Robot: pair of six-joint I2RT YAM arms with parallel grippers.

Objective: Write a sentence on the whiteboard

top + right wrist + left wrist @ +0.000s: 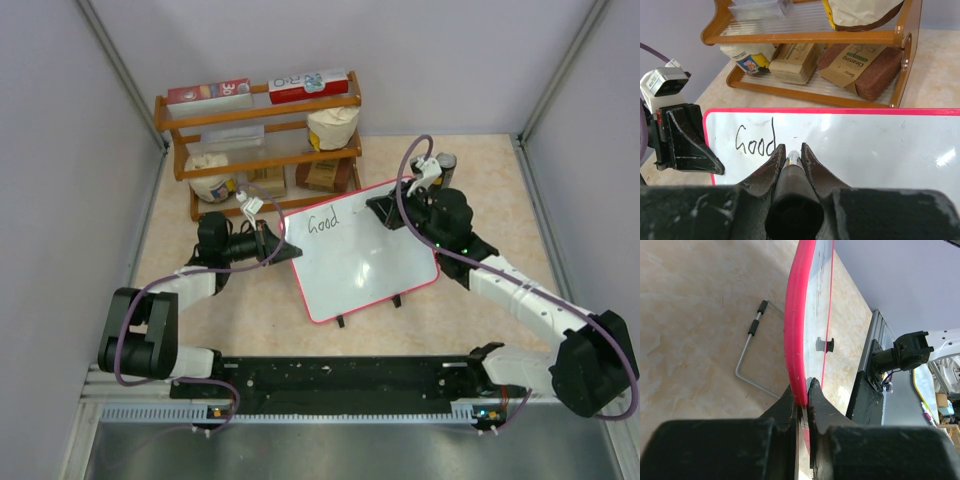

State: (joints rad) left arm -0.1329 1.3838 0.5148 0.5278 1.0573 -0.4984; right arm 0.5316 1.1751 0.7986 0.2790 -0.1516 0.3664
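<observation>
Left jaws clamped on whiteboard [360, 262] edge, right jaws pinching mostly hidden marker [792, 172], sentence [755, 142] "Good"

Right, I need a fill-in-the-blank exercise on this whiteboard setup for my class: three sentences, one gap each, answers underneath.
The only word on the whiteboard is ____. The right gripper is shut on a black ____. The left gripper is shut on the frame of the ____.
Missing words: Good; marker; whiteboard.
</observation>
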